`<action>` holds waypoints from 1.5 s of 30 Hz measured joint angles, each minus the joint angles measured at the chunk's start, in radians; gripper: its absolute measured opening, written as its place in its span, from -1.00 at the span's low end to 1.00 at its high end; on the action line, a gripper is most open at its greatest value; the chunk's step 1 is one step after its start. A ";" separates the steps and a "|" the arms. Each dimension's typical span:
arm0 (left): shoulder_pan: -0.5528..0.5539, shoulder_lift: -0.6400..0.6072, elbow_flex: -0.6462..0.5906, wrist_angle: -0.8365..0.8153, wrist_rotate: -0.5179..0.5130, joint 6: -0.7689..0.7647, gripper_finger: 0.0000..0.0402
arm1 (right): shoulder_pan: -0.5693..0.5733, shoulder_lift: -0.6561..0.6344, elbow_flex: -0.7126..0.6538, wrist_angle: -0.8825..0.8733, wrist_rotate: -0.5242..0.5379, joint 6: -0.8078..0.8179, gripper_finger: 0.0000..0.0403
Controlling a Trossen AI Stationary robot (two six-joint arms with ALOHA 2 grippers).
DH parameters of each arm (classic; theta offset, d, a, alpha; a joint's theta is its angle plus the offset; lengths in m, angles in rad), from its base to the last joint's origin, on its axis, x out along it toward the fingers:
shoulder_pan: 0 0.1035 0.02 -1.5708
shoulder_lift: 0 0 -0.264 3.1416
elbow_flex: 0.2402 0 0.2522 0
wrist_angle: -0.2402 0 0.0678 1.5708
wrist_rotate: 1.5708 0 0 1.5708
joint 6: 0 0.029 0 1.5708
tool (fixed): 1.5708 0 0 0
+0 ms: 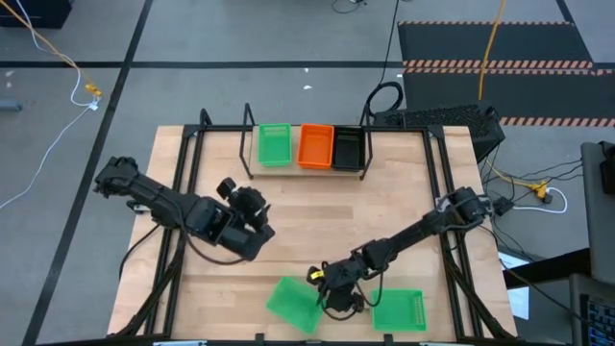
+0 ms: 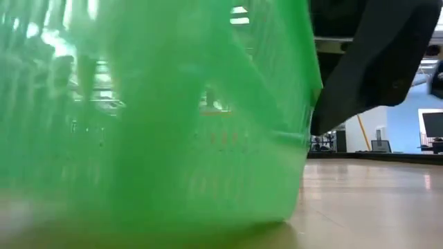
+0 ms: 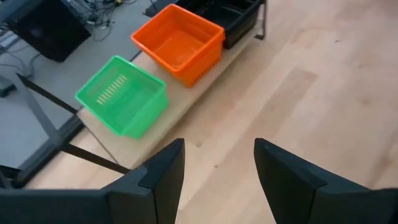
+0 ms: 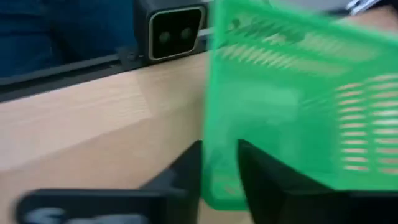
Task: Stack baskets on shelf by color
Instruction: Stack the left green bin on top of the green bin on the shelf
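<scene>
The shelf point(image 1: 252, 144) stands at the table's far edge and carries a green basket point(image 1: 275, 144), an orange one point(image 1: 316, 145) and a black one point(image 1: 347, 148) side by side. Two more green baskets are at the near edge: one tilted point(image 1: 293, 303), one flat on its base point(image 1: 399, 309). My right gripper point(image 1: 325, 288) is closing on the tilted basket point(image 4: 298, 93), which fills the low view point(image 2: 152, 124). My left gripper point(image 3: 217, 168) hangs open over the table's left middle point(image 1: 252, 223) and faces the shelf. My right gripper has the tilted green basket's side wall near a corner point(image 4: 221, 155) between its two fingers point(image 4: 186, 171), not yet pinched. The fingers come slanting down from the table's right. The basket stands tilted, its lower edge point(image 2: 208, 221) at the table top.
Bare wood lies between the shelf and the near baskets. Black table-frame rods point(image 1: 187, 163) run along the left and right sides. A camera block point(image 4: 177, 31) sits at the near edge beside the tilted basket. Cables and dark gear lie on the floor beyond.
</scene>
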 joint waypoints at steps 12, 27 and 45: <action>-0.049 -0.023 0.033 -0.107 0.162 -0.111 -0.03 | -0.058 -0.229 0.085 -0.316 0.316 -0.070 -0.97; -0.001 -0.118 0.206 -0.341 0.054 -0.053 -0.03 | -0.683 -0.194 0.557 -0.676 0.353 0.084 -0.99; 0.111 -0.141 0.156 -0.338 -0.078 0.028 -0.03 | -0.743 0.107 0.594 -0.499 0.339 0.069 -0.99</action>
